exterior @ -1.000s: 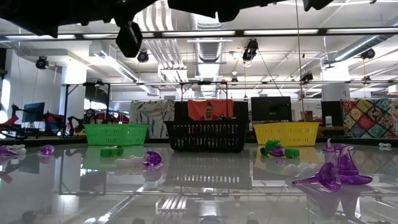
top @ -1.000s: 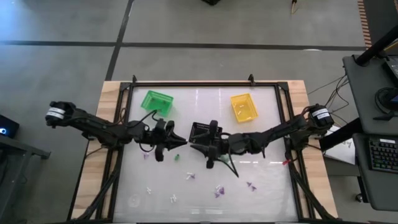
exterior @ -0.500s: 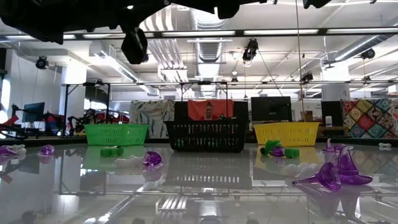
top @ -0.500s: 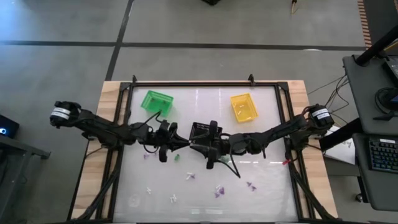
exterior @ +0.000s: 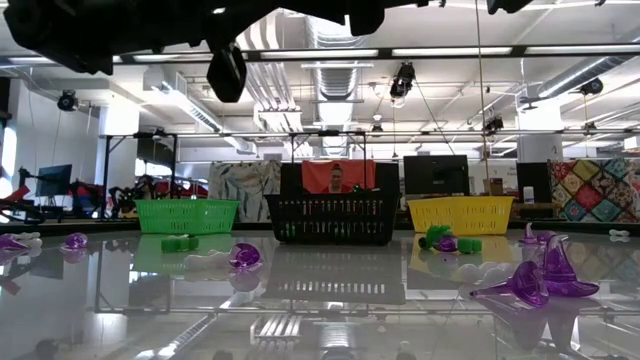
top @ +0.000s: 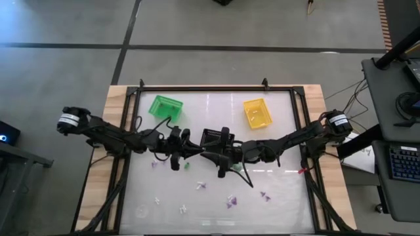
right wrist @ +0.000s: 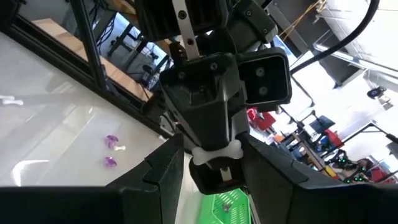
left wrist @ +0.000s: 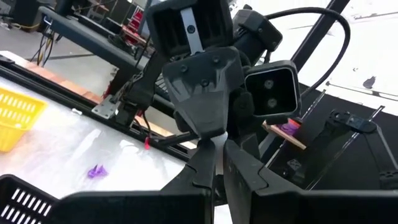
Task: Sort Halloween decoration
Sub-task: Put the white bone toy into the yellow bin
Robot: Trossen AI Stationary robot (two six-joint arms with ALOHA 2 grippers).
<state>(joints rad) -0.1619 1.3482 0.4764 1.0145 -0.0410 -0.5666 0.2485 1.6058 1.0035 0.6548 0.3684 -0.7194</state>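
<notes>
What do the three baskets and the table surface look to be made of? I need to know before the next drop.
The green basket, black basket and yellow basket look like moulded plastic: slotted lattice walls, uniform colour, slightly glossy. The table surface seems to be glass or glossy acrylic, since it mirrors the baskets and ceiling lights; which one is unclear.

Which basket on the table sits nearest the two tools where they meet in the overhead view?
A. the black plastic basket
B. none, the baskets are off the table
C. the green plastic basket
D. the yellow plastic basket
A: in the high view the black plastic basket sits just behind the spot where the left tool and right tool meet, while the green plastic basket and yellow plastic basket stand farther back on either side.
</notes>
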